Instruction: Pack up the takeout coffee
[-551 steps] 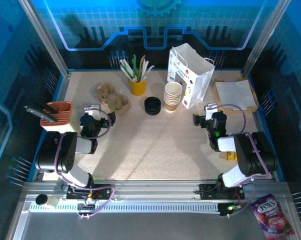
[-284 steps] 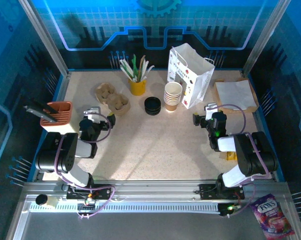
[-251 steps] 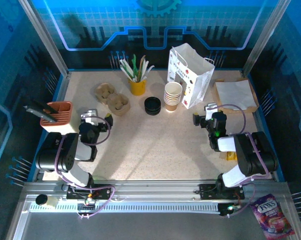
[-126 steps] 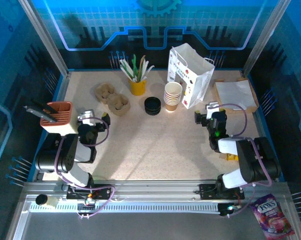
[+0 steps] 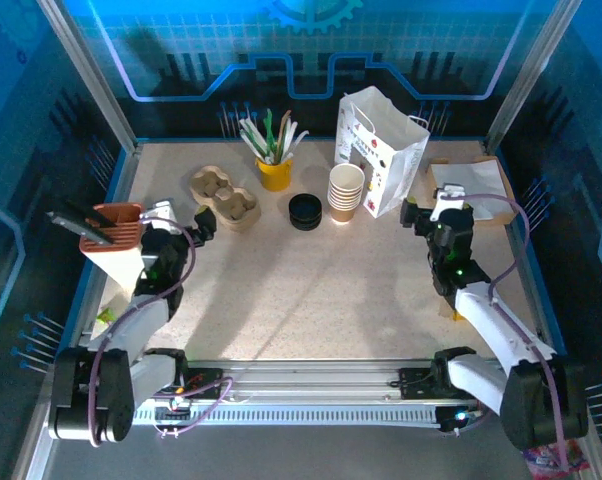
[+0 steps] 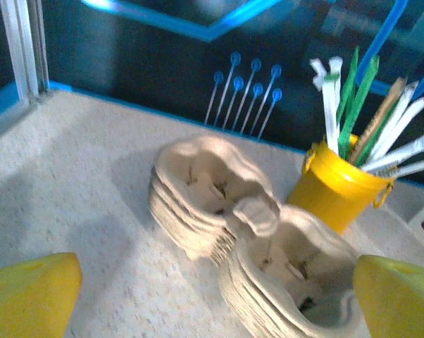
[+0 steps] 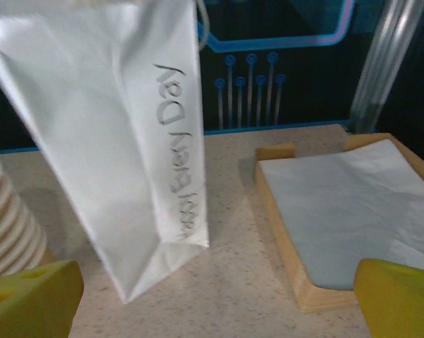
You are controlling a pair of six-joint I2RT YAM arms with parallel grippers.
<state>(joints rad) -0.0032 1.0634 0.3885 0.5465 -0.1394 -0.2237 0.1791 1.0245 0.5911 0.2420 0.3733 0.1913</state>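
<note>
Left tool (image 6: 212,299) stands released, empty, before the stacked pulp trays (image 6: 198,183) beside the yellow cup (image 6: 335,197); right tool (image 7: 215,299), likewise released, faces the white paper bag (image 7: 113,127) and napkin tray (image 7: 287,262)

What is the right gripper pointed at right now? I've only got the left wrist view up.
Observer: The right gripper, jaws open, faces the white paper bag, not touching it.
Operator: Anything next to that bag?
Observer: A wooden tray of white paper sheets sits to its right.
Operator: Any lids around?
Observer: A stack of black lids stands left of the stack of paper cups.
</note>
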